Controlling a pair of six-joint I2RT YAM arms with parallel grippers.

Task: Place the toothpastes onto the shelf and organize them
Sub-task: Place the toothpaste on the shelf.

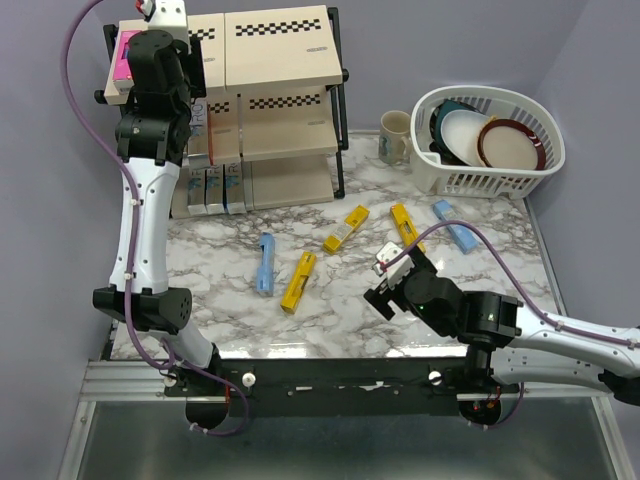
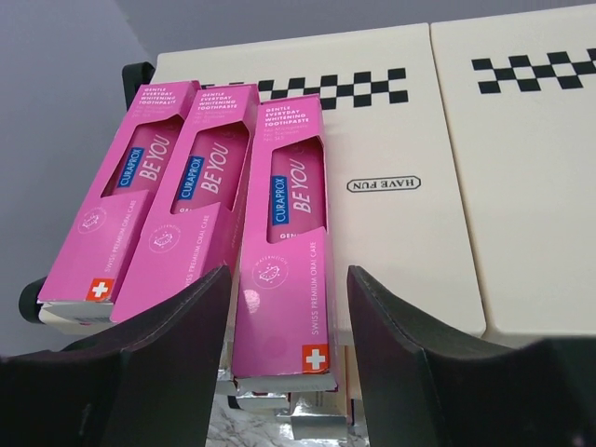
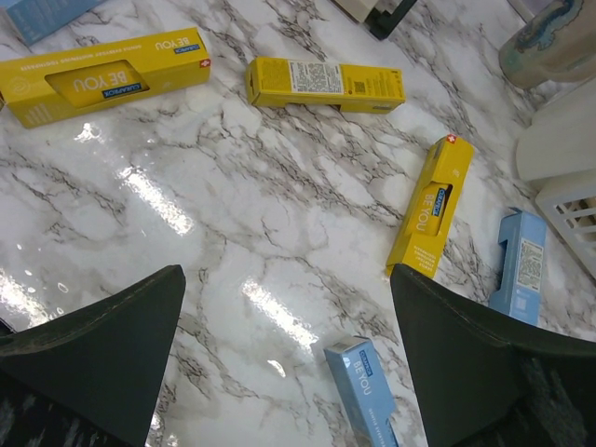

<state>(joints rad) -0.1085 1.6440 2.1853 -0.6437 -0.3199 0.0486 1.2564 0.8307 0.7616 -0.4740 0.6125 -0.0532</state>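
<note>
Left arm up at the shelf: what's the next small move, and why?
Probably close the left gripper again. Its jaws stand open on either side of the third pink carton, which already lies flat on the top board beside two other pink cartons, so it looks released. Its near end sticks out past theirs; a nudge inward might follow.
</note>
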